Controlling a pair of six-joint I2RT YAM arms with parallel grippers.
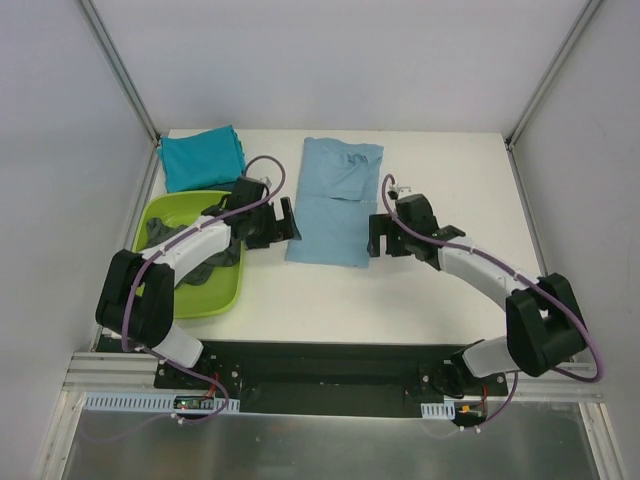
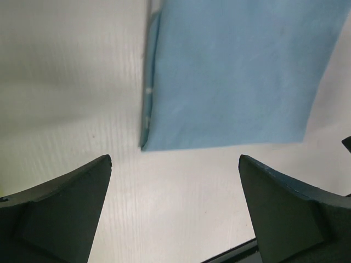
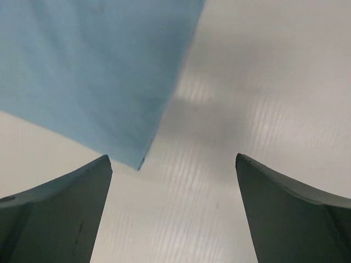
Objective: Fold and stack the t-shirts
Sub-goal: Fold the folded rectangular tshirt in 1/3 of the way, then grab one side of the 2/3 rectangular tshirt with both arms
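Cloth of the light blue t-shirt (image 1: 333, 200) lies as a long, narrow folded rectangle in the middle of the worktop (image 1: 450, 170), reaching from near the far edge toward me. Its far half is rumpled and its near half is smooth. My left gripper (image 2: 175, 164) sits just beside the shirt's left edge with its fingers spread wide and nothing between them. My right gripper (image 3: 173, 161) is just beside the right edge, equally wide and empty. From the left wrist I see stacked layers along the shirt's side. The teal t-shirt (image 1: 202, 158) rests folded at the far-left corner. The dark grey t-shirt (image 1: 160, 232) is bunched in the lime-green tub (image 1: 215, 300) by the left edge.
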